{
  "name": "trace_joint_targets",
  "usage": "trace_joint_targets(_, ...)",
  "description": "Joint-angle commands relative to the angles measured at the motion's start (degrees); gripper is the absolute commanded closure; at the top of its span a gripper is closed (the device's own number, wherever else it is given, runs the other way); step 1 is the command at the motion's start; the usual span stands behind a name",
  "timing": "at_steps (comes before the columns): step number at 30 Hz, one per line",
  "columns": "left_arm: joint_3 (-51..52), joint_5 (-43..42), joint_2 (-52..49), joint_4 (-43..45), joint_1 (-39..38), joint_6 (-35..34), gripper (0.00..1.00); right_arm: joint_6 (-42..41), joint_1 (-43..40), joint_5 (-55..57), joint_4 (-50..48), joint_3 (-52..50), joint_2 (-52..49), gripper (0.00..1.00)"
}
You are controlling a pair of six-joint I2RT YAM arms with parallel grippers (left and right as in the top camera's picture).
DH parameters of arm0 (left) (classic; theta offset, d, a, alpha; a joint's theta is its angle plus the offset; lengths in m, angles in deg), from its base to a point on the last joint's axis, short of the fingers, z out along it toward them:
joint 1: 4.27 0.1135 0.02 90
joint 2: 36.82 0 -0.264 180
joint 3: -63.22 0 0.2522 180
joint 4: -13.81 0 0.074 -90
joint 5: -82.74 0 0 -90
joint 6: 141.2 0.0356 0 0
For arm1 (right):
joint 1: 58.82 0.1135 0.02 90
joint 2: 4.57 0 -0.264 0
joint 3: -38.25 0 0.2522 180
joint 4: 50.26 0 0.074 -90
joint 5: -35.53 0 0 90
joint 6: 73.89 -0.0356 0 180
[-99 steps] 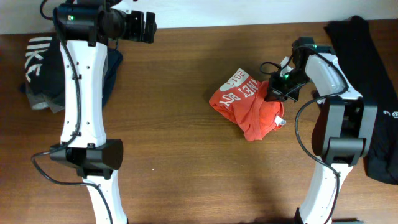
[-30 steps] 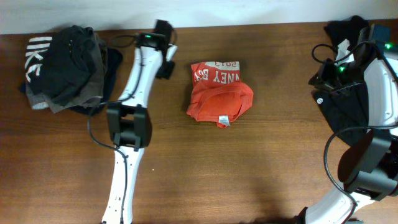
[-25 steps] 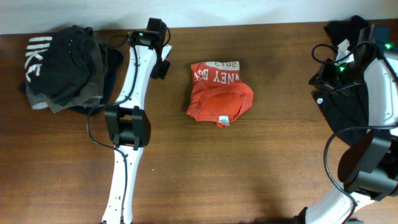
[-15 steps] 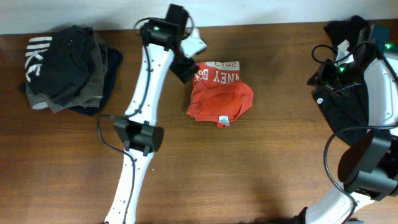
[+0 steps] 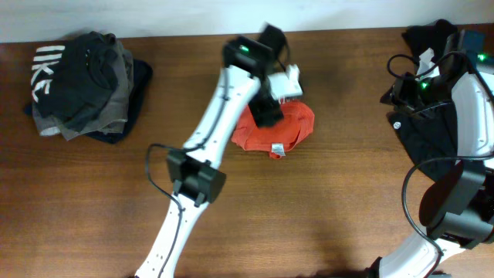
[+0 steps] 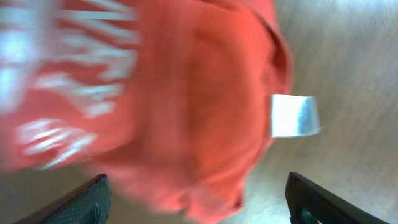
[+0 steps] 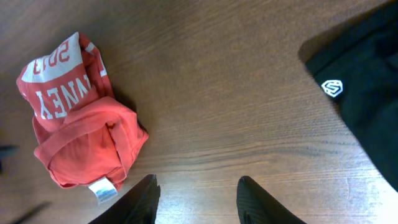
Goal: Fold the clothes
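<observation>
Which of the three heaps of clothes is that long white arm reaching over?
The red-orange T-shirt mid-table, under the open left gripper. The others are dark: a pile far left, a black garment at right.

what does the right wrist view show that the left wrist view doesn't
Only right wrist: a black garment with a small white logo, and the right gripper. Both: the left gripper, open, close over the red-orange T-shirt, blurred; that T-shirt, its white lettering and tag, on the wooden table.
</observation>
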Motion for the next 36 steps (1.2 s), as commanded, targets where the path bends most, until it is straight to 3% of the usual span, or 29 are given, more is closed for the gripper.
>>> trace_joint_targets(1, 6.3, 3.7, 0.9, -0.3, -4.0, 1.4, 0.11, 0.6, -0.2, 0.5, -0.4, 0.5, 0.4, 0.54)
trace_joint_targets(13, 14.1, 6.6, 1.0, 0.2, -8.4, 5.4, 0.11, 0.6, -0.2, 0.5, -0.7, 0.5, 0.4, 0.53)
trace_joint_targets(23, 24.8, 12.4, 1.0, 13.4, -6.5, 4.5, 0.11, 0.6, -0.2, 0.5, -0.7, 0.5, 0.5, 0.53)
trace_joint_targets(27, 26.4, 13.4, 1.0, 18.6, -6.2, 4.3, 0.29, 0.6, -0.2, 0.5, -0.9, 0.5, 0.4, 0.53)
trace_joint_targets(31, 26.5, 15.4, 1.0, 24.1, -5.9, 1.4, 0.69, 0.6, -0.2, 0.5, -0.9, 0.5, 0.4, 0.53)
trace_joint_targets(36, 26.5, 15.8, 0.9, 28.5, -5.7, 0.4, 0.96, 0.6, -0.2, 0.5, -0.9, 0.5, 0.4, 0.53)
